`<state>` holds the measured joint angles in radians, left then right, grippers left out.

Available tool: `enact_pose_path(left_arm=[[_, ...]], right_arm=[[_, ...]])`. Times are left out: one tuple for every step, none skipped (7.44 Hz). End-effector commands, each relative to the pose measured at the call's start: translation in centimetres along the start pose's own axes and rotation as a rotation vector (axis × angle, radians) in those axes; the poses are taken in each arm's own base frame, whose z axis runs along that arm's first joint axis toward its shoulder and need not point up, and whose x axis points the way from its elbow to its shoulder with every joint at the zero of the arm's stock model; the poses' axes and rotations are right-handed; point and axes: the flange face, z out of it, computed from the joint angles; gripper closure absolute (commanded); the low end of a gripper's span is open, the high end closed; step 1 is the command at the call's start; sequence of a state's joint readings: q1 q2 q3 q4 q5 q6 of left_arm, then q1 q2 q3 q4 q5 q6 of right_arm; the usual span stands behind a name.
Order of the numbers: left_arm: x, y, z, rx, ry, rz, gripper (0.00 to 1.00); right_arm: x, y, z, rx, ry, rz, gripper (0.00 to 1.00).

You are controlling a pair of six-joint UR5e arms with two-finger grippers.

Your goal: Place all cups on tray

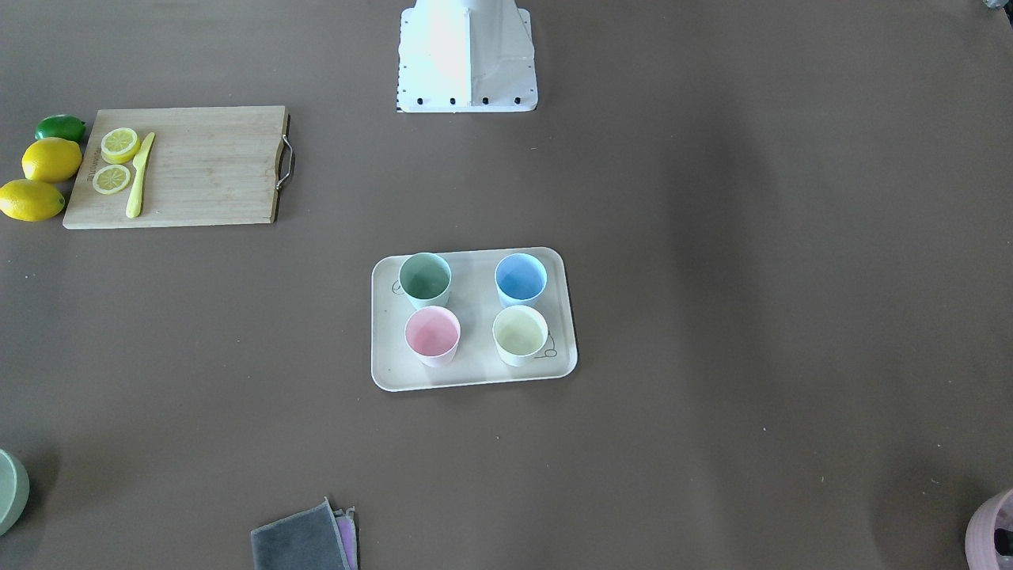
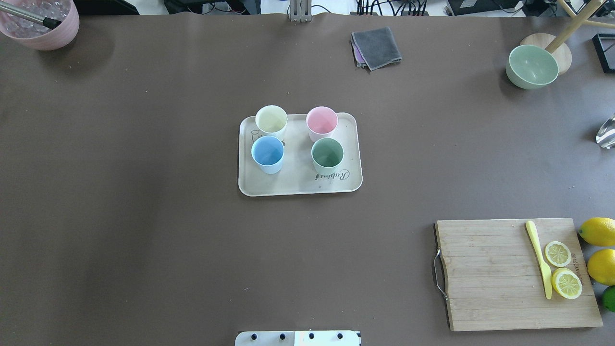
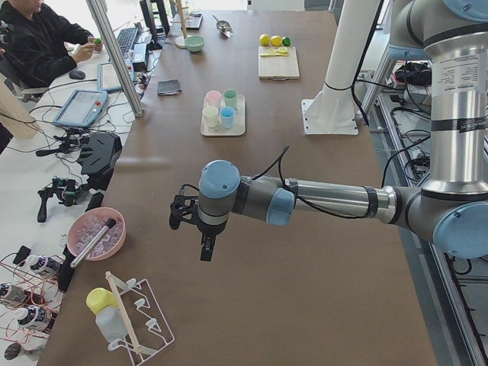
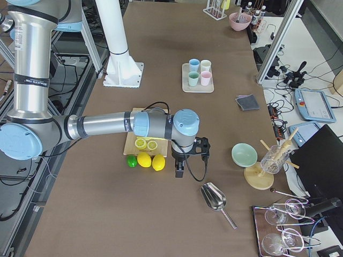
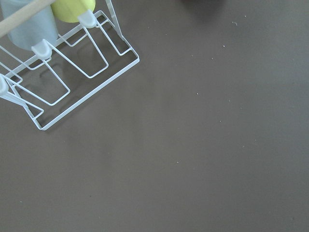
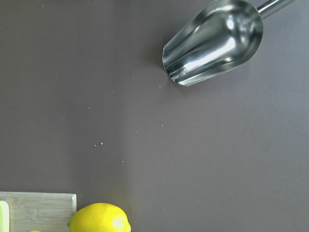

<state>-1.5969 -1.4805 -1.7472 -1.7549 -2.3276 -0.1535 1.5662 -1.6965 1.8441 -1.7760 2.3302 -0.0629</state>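
Cups (image 2: 327,154): all 4 upright on tray (image 1: 475,372), mid-table, 2 by 2, apart. Green (image 1: 425,279) & blue (image 1: 520,279) on robot's side, pink (image 1: 432,335) & yellow (image 1: 520,334) on far side. Left gripper (image 3: 204,242) above bare table nr wire rack (image 5: 89,95), well apart from tray; empty, finger gap: cannot tell. Right gripper (image 4: 179,168) btwn lemons (image 4: 144,159) & scoop (image 6: 212,43); likewise empty, finger gap cannot tell.

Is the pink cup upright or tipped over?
Upright. The pink cup stands on the tray, its round open mouth facing up and its inside empty.
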Motion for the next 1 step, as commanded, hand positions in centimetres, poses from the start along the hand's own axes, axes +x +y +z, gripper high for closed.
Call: enact_pose_path(left_arm=[[-0.25, -0.13, 0.09, 0.001, -0.017, -0.001, 0.02]], right_arm=[[0.14, 0.2, 0.15, -0.003, 0.0, 0.003, 0.0]])
